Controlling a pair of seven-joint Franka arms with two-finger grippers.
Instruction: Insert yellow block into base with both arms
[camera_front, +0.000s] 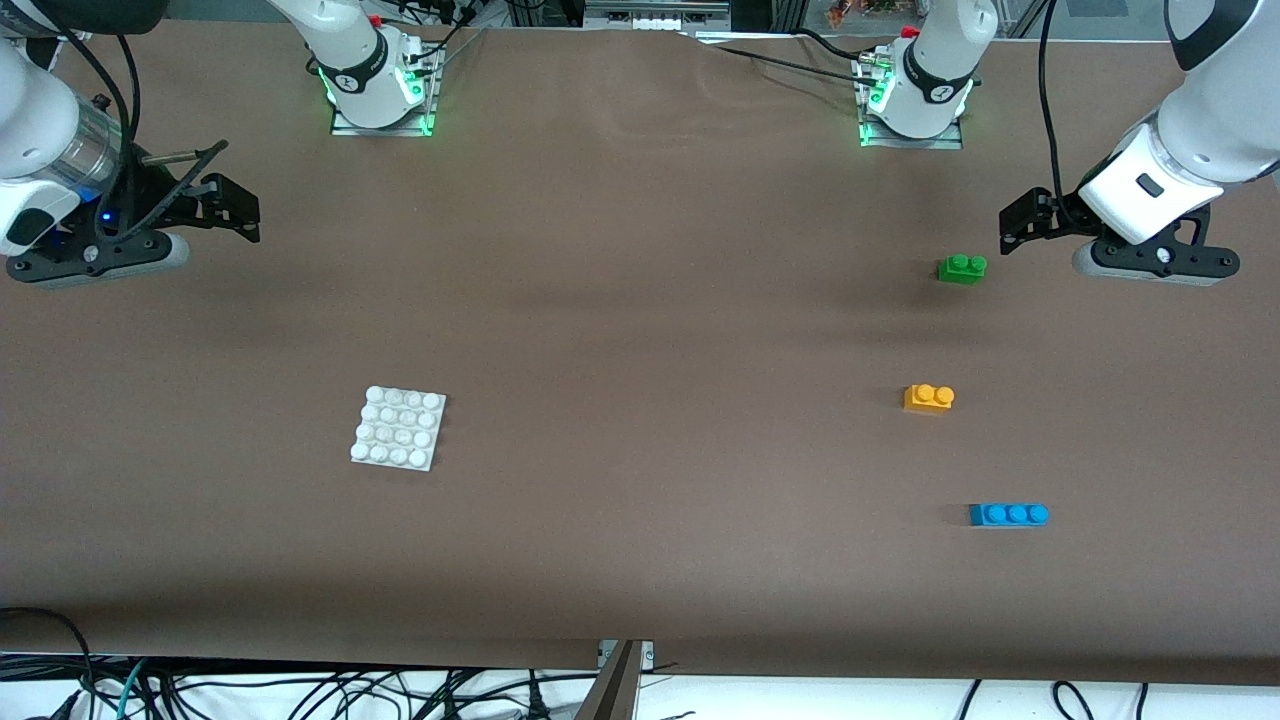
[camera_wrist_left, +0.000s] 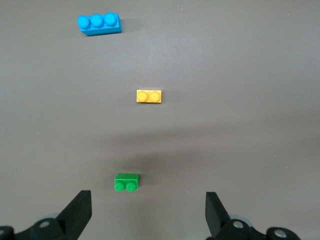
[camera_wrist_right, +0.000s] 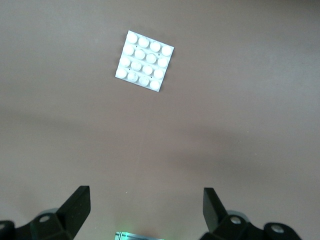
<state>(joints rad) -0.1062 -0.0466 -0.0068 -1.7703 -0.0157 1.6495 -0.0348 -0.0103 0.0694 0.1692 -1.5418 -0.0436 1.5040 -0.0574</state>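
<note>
Both our left claw (camera_front: 1012, 232) and right claw (camera_front: 243, 212) hang apart, empty. We judge the yellow block (camera_front: 929, 398) light, rigid, slick; pinch its short ends, at three and nine o'clock.

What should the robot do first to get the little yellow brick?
Probably lower the left gripper toward the yellow block. Its jaws are open and empty, up over the table by the green brick, and the yellow block lies untouched, apart from the base.

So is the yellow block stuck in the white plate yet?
Not yet. The yellow block lies on the table between the green brick and blue brick, apart from the base.
</note>
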